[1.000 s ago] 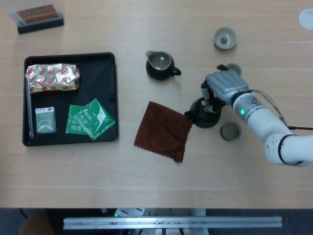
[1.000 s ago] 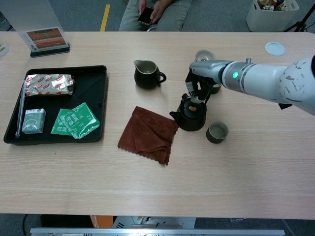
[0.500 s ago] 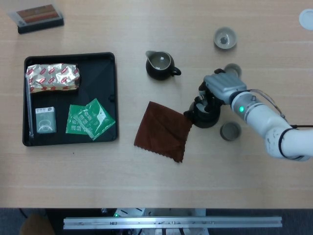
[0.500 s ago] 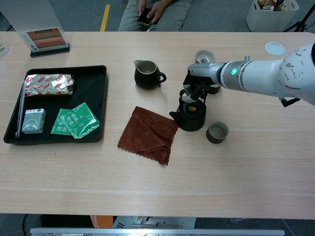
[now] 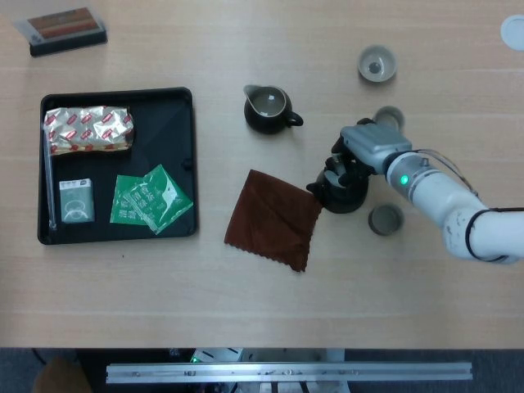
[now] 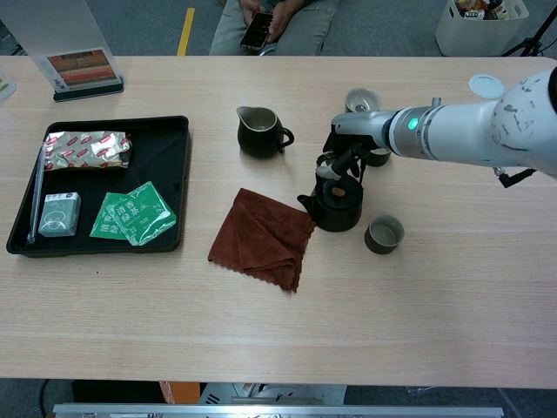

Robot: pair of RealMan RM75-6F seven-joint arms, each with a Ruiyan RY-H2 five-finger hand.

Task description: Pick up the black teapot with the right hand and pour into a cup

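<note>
while its grey back faces up, the right hand sits over the top of the black teapot, its dark fingers curled down around the pot's handle and lid; whether they have closed firmly on it cannot be told. the teapot stands directly beneath the hand on the bench, spout pointing away from the arm toward a brown cloth that lies crumpled just past the spout, its near corner touching or almost touching the pot. just beside the teapot, on the forearm side of the hand, stands a small empty cup. another small cup sits right behind the hand, partly hidden by it, and a third cup stands further off beyond that. a dark pitcher stands near, out past the fingertips and across from the cloth. well apart on that same side lies a black tray holding a foil packet, green sachets and a small box. the left hand does not appear in either view.
</note>
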